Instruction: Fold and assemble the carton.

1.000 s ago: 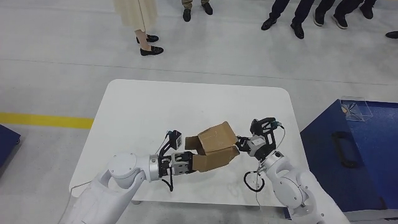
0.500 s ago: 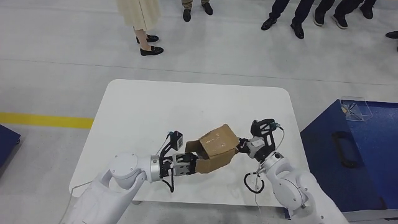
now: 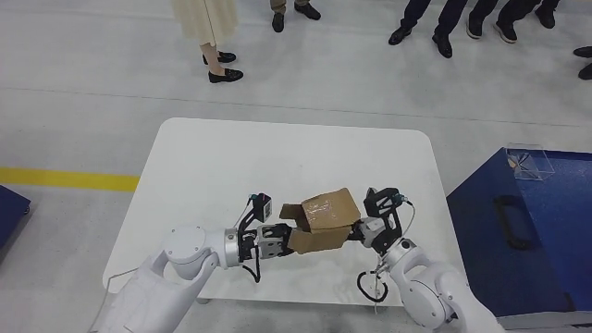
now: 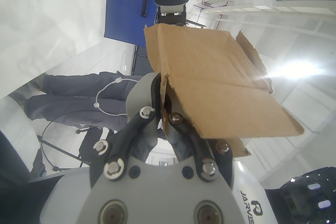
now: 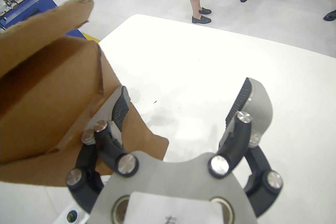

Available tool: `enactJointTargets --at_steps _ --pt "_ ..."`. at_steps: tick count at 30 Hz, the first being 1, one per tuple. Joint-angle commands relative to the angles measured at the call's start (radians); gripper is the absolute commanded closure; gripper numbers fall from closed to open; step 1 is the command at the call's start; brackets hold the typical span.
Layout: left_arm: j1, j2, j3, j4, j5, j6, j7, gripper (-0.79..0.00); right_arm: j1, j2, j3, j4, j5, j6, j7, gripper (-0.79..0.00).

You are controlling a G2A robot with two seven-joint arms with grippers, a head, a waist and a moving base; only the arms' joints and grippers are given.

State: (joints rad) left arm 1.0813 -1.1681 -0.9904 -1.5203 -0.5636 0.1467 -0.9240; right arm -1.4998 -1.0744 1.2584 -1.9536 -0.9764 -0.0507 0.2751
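Observation:
A brown cardboard carton (image 3: 319,220), partly folded, is held up over the near middle of the white table (image 3: 231,166). My left gripper (image 3: 282,237) is shut on a lower flap of the carton (image 4: 210,78), pinching the cardboard edge between its fingers (image 4: 164,107). My right gripper (image 3: 363,226) is at the carton's other end, open, with one finger (image 5: 120,104) resting against the carton's side (image 5: 52,93) and the other finger (image 5: 246,101) out over bare table. The carton's inside is partly in view.
A blue cabinet (image 3: 546,231) stands just right of the table. Several people stand on the floor beyond the table's far edge. The far half of the table is bare white surface.
The carton has shifted slightly right and tilted flatter. The right gripper has moved left and nearer, closer against the carton's end. The left gripper kept its hold.

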Motion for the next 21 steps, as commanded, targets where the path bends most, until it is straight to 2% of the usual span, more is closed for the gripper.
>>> enactJointTargets --at_steps 1,8,15,17,21 --pt "0.002 0.000 0.001 0.000 0.000 0.000 0.002 0.000 0.004 -0.003 -0.009 0.002 0.000 0.004 0.002 -0.785" --pt "0.010 0.000 -0.006 0.000 -0.008 -0.001 0.004 0.000 0.006 -0.009 -0.008 -0.002 0.004 0.011 -0.010 -0.785" --pt "0.016 0.001 -0.019 -0.008 -0.024 0.003 -0.004 0.000 -0.020 -0.004 0.114 0.021 0.109 -0.008 -0.012 -0.785" --pt "0.018 0.001 -0.022 -0.008 -0.030 0.001 -0.008 0.000 -0.024 -0.002 0.145 0.048 0.150 -0.023 0.004 -0.785" --pt "0.018 0.001 -0.024 -0.005 -0.038 -0.001 -0.012 0.000 -0.013 -0.002 0.146 0.132 0.243 -0.066 0.115 -0.785"
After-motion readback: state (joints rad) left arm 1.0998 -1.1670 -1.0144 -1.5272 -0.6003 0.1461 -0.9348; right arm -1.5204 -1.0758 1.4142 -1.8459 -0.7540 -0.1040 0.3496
